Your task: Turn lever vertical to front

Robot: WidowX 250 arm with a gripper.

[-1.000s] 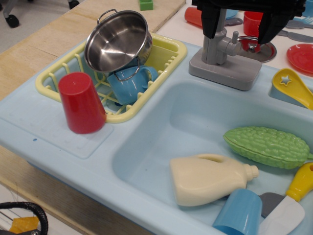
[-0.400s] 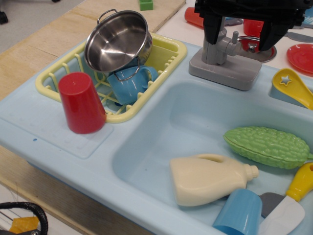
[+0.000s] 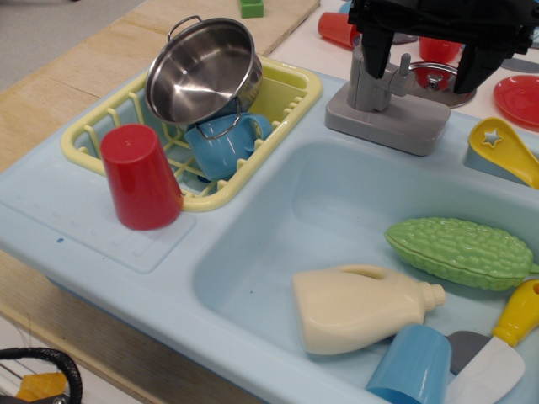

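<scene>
Lever (image 3: 406, 65), a thin grey peg upright on the faucet column (image 3: 368, 77) behind the blue sink (image 3: 278, 210), sits between the spread black claw (image 3: 423, 61) fingers, so I judge one finger should press its tip gently forward; no writing is legible anywhere.

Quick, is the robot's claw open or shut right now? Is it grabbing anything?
Gripper: open, holding nothing. Its two black fingers hang apart on either side of the small thin grey plastic lever, not touching it.
</scene>
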